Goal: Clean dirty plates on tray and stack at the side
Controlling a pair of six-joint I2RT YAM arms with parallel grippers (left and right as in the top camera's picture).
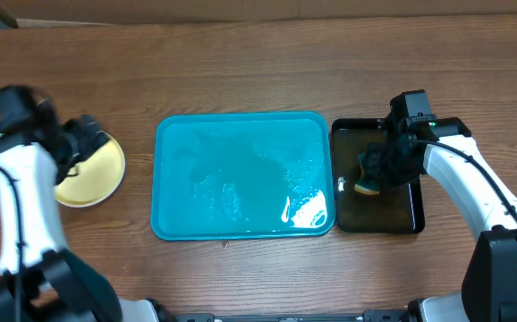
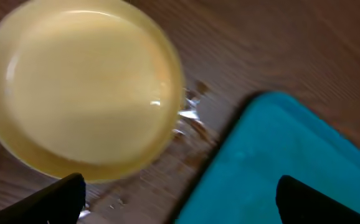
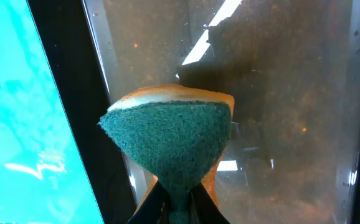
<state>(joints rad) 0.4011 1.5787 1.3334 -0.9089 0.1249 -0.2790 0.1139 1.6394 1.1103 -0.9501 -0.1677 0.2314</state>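
i count one plate (image 2: 83, 87) showing, yellow-rimmed, on the table (image 1: 241, 72) right below the left tool (image 2: 180, 199), whose fingers are spread wide and hold nothing. whether more lie beneath it i can't tell. one wet teal tray (image 1: 232, 179) lies just beside that tool. the right tool (image 3: 174, 208) pinches one sponge (image 3: 170, 140) over one black tray (image 1: 393, 210).
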